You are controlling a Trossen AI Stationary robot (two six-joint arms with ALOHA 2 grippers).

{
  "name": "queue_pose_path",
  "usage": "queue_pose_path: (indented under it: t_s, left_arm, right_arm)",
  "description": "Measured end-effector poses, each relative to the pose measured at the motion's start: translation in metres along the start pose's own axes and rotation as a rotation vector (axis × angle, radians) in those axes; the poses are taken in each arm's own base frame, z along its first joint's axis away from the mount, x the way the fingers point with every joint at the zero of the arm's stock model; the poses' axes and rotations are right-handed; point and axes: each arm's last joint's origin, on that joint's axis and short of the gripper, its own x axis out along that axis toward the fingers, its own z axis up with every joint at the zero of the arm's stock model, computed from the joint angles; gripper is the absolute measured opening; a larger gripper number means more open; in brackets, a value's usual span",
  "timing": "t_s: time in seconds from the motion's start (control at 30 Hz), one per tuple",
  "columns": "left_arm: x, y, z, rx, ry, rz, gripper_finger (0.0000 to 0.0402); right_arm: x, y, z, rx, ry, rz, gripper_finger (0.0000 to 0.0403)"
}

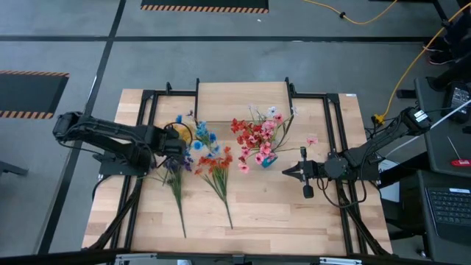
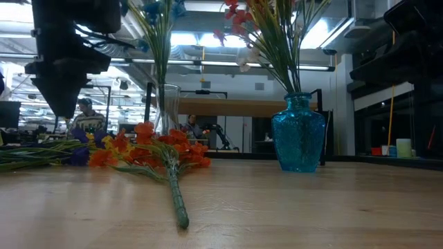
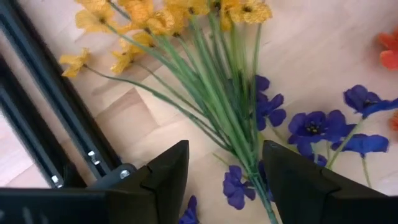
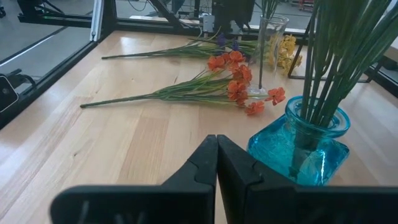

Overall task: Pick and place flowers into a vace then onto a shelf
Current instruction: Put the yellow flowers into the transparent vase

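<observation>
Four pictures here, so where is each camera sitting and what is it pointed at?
High view: overhead, looking straight down; both arms, left gripper and right gripper show.
Low view: at tabletop height, looking across; one dark arm hangs above.
Left wrist view: on the left arm, looking past its open fingers at the purple flowers.
Right wrist view: on the right arm, past its shut gripper.
Shared: the blue vase and orange flowers show in the low and right wrist views.
</observation>
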Motion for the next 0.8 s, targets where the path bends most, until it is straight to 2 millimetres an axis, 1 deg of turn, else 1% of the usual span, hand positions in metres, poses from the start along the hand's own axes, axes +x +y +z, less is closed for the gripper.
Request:
queue_pose_path:
  t_s: [0.3, 0.6, 0.8]
  left_arm:
    - [0.004, 0.003, 0.006, 0.0, 0.012, -0.008, 0.0196]
    - [0.037, 0.008, -0.012, 0.028, 0.12, -0.02, 0.0192]
    - [0.043, 0.003, -0.011, 0.065, 0.086, -0.08, 0.0192]
  right_arm:
    - [0.0, 0.0, 0.0, 0.0, 0.0, 0.0, 0.0014]
    - [0.0, 0.0, 0.0, 0.0, 0.0, 0.0, 0.0014]
    - [0.0, 0.0, 0.0, 0.0, 0.0, 0.0, 0.0014]
